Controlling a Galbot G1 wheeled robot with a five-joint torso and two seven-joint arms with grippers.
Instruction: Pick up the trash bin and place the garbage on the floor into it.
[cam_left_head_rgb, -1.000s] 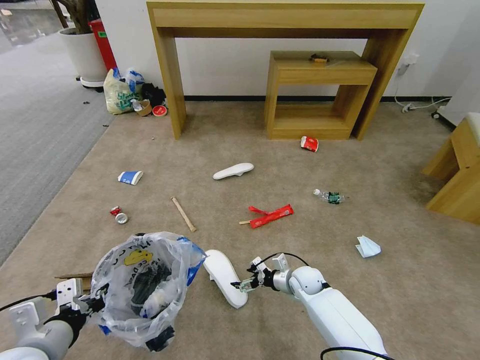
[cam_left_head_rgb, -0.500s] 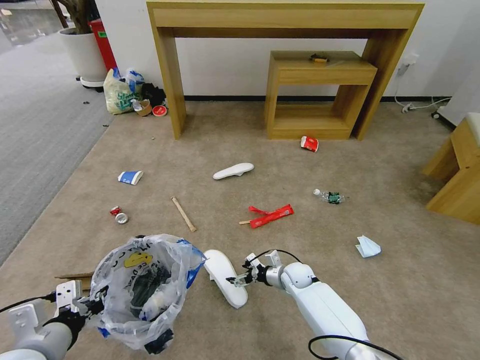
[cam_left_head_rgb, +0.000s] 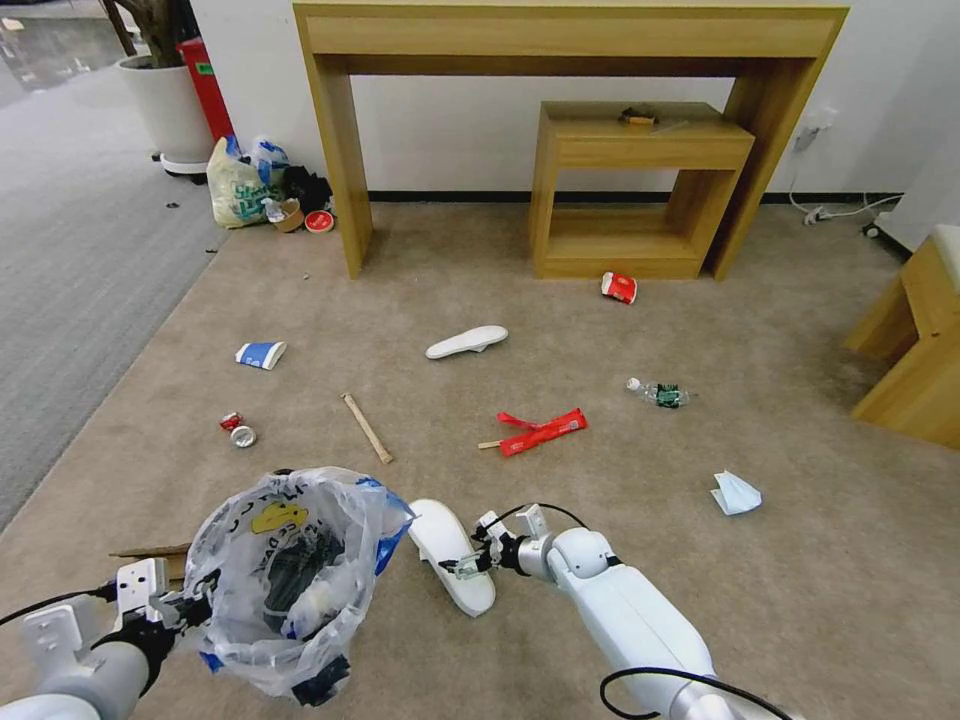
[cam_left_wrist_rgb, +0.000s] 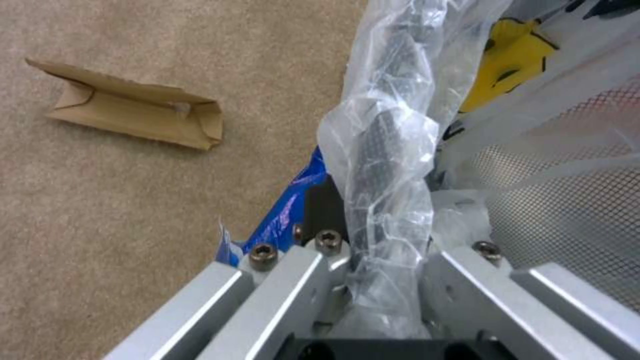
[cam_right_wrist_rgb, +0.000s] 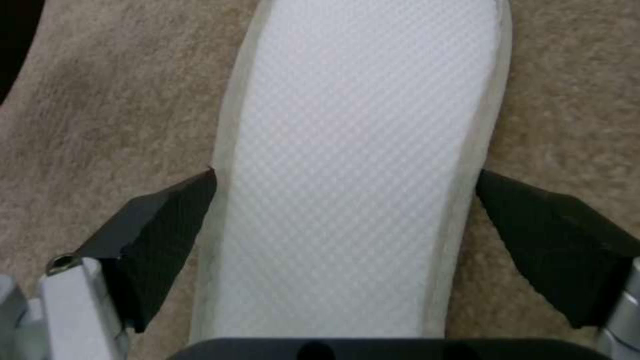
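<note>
Insole: white foam insole (cam_right_wrist_rgb: 353, 165) flat on beige carpet (cam_right_wrist_rgb: 100, 100); likely light, squashy
Hold: across its narrow width
My right gripper (cam_right_wrist_rgb: 347, 200): open, straddling it, nothing gripped
My left gripper (cam_left_wrist_rgb: 373, 270): clamped on bagged black trash bin (cam_left_head_rgb: 290, 570) rim

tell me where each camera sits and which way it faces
Head view: on the head, looking forward and down over the carpet; both arms show.
Left wrist view: on the left wrist, facing the trash bin rim clamped in the left gripper.
Right wrist view: on the right wrist, facing the white insole between the right gripper's open jaws.
Shared: head and right wrist views both show that insole.
</note>
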